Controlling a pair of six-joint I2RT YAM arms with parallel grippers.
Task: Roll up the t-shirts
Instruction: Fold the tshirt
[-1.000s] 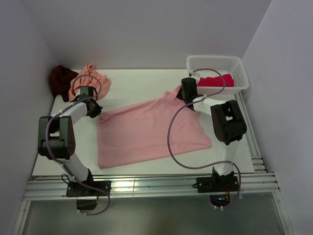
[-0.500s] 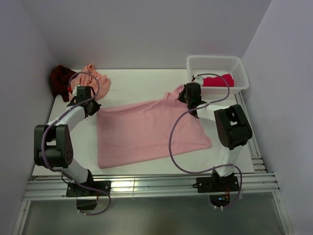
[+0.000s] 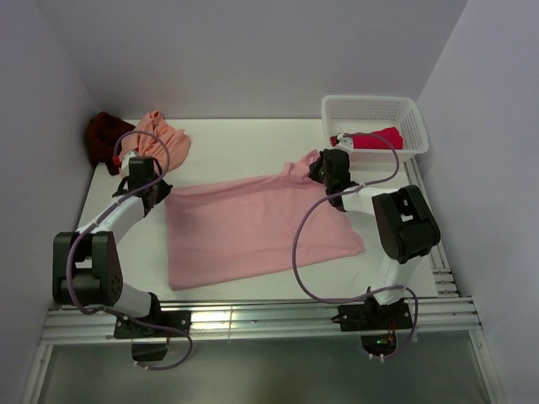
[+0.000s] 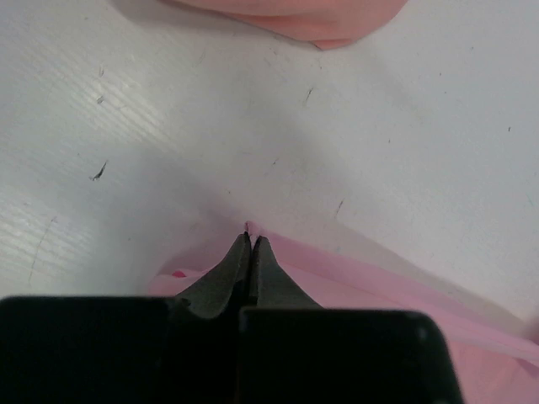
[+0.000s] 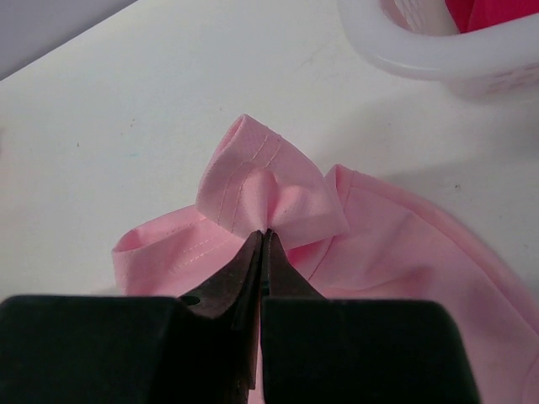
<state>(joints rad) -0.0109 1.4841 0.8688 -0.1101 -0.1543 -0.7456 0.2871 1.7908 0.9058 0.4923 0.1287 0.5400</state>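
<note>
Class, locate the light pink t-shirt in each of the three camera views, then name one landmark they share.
Top external: light pink t-shirt spread flat mid-table, between the arms.
Left wrist: along the bottom edge, corner pinched by the left gripper.
Right wrist: lower centre and right, a fold bunched at the right gripper.
Shared landmark: the white table.

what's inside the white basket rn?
The white basket holds one crimson-pink t-shirt, bunched toward its near wall. Anything under that shirt is covered and can't be told.
</note>
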